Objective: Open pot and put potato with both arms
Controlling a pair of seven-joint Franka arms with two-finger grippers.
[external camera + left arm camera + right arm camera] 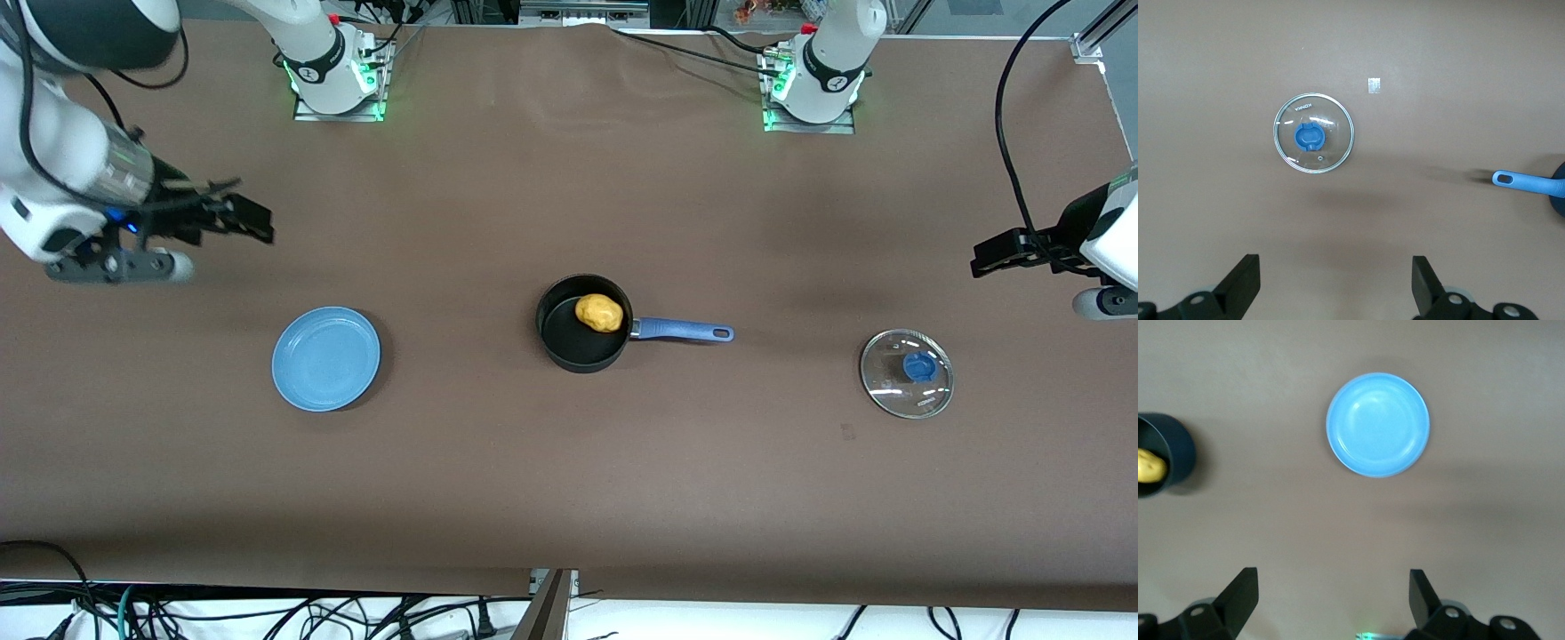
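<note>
The black pot (582,324) with its blue handle (685,332) stands uncovered at the table's middle, handle toward the left arm's end. The yellow potato (599,312) lies inside it. The pot's edge and the potato (1150,465) show in the right wrist view; the handle's tip (1521,181) shows in the left wrist view. The glass lid (906,372) with a blue knob lies flat on the table toward the left arm's end, also in the left wrist view (1313,133). My left gripper (1009,252) is open and empty, up above the table's end near the lid. My right gripper (236,220) is open and empty, raised over the table beside the plate.
A light-blue plate (325,357) lies empty toward the right arm's end, also in the right wrist view (1377,425). A small tape mark (1373,85) sits on the brown cloth near the lid. Cables hang along the table's front edge.
</note>
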